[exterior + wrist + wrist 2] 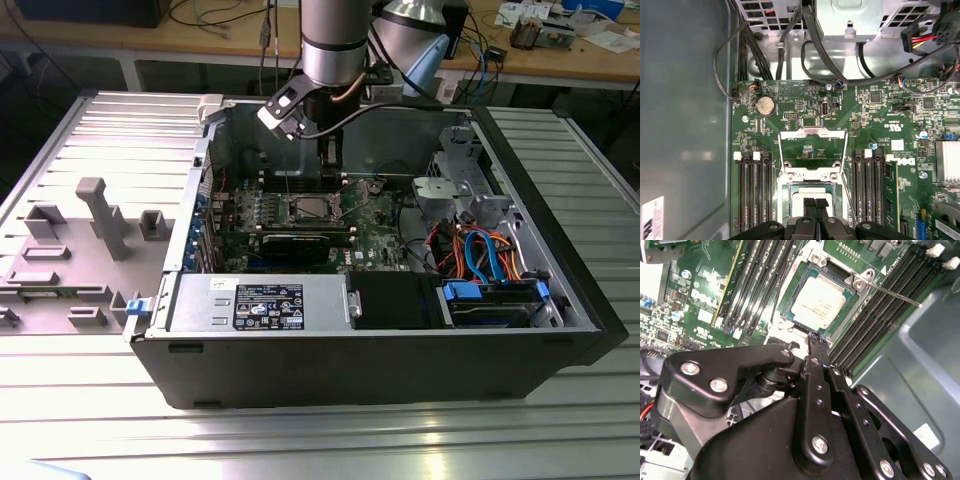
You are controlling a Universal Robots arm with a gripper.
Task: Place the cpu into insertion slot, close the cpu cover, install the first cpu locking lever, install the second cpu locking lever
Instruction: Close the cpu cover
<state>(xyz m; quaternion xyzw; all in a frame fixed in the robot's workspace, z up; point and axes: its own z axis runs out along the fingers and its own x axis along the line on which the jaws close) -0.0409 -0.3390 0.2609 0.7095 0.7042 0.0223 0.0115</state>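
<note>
Already seated: cpu (817, 300) in insertion slot (786, 310), cpu cover (812, 134) lying open.
Gripper (817, 341) clenched, empty, near slot; cover judged thin, stiff, light, best pushed at its free rim.

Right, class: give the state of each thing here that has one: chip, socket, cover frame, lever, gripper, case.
Dull silver-grey square cpu: seated in the slot, uncovered.
Square silver-rimmed insertion slot: filled.
Thin silver frame-shaped cpu cover: open, off the chip.
Thin metal locking lever: unlatched, sticking out.
Black gripper: shut, holding nothing.
Black computer case: side open.
</note>
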